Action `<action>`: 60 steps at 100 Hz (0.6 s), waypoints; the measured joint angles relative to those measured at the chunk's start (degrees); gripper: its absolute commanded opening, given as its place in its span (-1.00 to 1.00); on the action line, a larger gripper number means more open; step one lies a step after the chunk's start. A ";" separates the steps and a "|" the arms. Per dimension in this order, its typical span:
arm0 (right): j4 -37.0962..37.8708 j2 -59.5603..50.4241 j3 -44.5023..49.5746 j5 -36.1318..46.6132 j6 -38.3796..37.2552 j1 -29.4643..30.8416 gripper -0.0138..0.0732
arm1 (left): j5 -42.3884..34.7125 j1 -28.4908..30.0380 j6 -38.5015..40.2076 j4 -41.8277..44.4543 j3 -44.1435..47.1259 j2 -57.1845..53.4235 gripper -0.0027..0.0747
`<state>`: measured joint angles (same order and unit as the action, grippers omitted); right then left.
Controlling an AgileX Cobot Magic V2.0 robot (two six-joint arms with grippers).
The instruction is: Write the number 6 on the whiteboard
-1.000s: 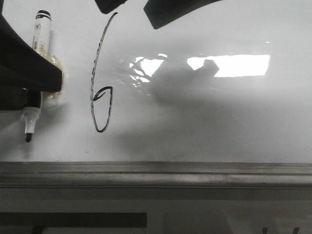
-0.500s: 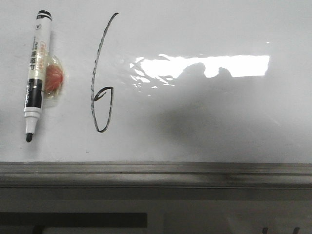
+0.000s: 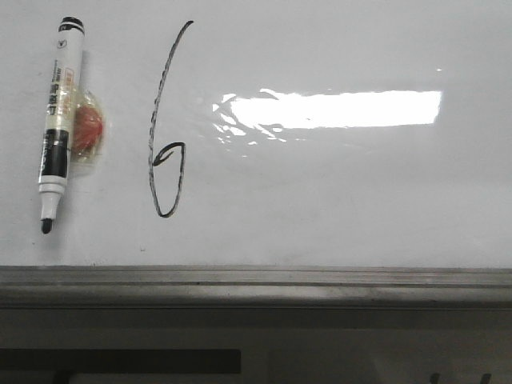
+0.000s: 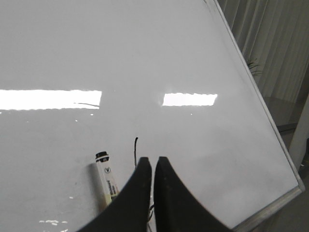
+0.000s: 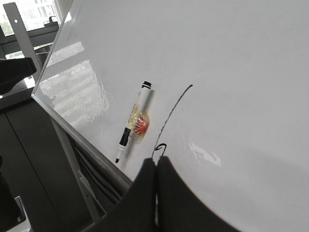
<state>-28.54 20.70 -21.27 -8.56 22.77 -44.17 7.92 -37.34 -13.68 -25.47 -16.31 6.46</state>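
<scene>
The number 6 (image 3: 164, 128) is drawn in thin black line on the whiteboard (image 3: 336, 192), with a long curved stem and a narrow loop at its base. It also shows in the right wrist view (image 5: 171, 113), and its stem top shows in the left wrist view (image 4: 135, 147). A black-and-white marker pen (image 3: 58, 120) sticks to the board left of the digit, tip down, uncapped. My left gripper (image 4: 153, 160) is shut and empty, away from the board. My right gripper (image 5: 156, 160) is shut and empty too. Neither arm shows in the front view.
An orange-red holder (image 3: 86, 130) under clear tape sits behind the marker. A grey metal rail (image 3: 256, 284) runs along the board's lower edge. Bright glare (image 3: 336, 110) lies right of the digit. The board's stand (image 5: 24, 34) and curtains (image 4: 270, 43) lie beyond its edges.
The dark arms at the left and top of the front view have pulled out of sight. The marker stays on the board, and the shadow over the glare has gone.
</scene>
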 measured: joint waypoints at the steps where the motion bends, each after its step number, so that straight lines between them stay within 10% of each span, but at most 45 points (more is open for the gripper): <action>1: 0.00 -0.74 0.53 0.00 0.00 0.00 -0.83 | 0.00 0.00 0.00 0.10 0.13 0.00 -0.98; 60: 0.00 -9.31 5.59 -0.25 0.00 0.00 -0.83 | 0.23 0.00 0.00 0.47 2.96 0.00 -0.98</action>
<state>-28.54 11.39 -15.68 -8.80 22.77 -44.17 8.14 -37.34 -13.68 -24.99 -13.35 6.46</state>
